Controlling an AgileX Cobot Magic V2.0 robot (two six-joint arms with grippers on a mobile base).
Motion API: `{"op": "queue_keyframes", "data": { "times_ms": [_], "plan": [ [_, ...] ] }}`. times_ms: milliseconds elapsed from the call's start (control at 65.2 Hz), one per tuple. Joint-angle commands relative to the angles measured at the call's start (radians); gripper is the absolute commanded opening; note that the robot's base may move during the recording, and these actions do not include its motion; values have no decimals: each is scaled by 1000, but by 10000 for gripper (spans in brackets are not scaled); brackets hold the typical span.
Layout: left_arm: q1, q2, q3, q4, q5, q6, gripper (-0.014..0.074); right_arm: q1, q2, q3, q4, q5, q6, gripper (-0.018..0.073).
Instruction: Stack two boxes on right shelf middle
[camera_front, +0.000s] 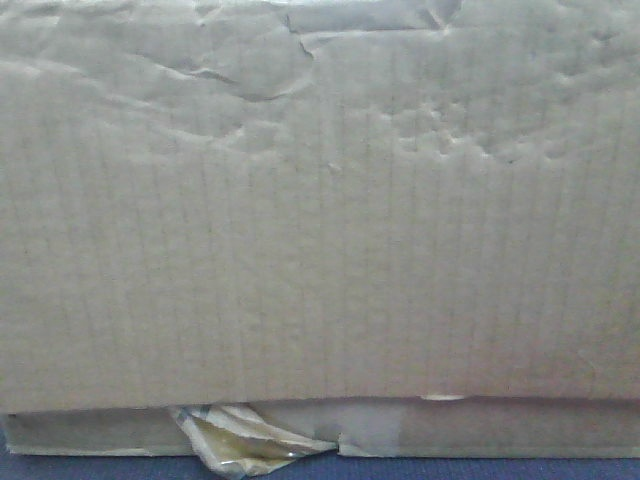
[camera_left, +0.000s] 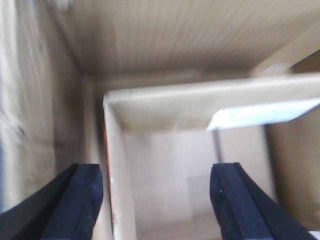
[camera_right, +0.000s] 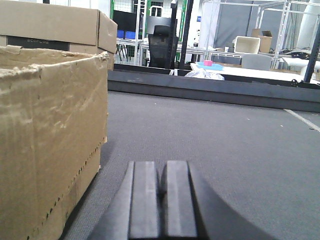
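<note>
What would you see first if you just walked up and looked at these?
A big crumpled brown cardboard box fills the whole front view, with torn yellowish tape sticking out underneath. In the left wrist view, the left gripper hangs open over an open box. The right gripper is shut, low over grey carpet beside a creased box.

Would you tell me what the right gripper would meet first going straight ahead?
Nothing near, it seems: the right gripper points along bare grey carpet, clear of the cardboard box on its left. First in line is probably the dark low rail far ahead.
</note>
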Motion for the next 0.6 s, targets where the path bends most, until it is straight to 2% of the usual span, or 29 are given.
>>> {"op": "queue_keyframes", "data": {
  "times_ms": [0, 169, 322, 475, 582],
  "plan": [
    [24, -47, -36, 6, 10, 39, 372, -4, -4, 0, 5, -22, 1, -162],
    [110, -102, -12, -23, 10, 72, 370, -4, -4, 0, 5, -22, 1, -162],
    [187, -125, 66, -103, 10, 115, 370, -4, -4, 0, 5, -22, 1, -162],
    [197, -127, 159, -110, 10, 117, 370, -4, -4, 0, 5, -22, 1, -162],
    [195, -127, 216, -143, 10, 117, 370, -4, -4, 0, 5, -22, 1, -162]
  ]
}}
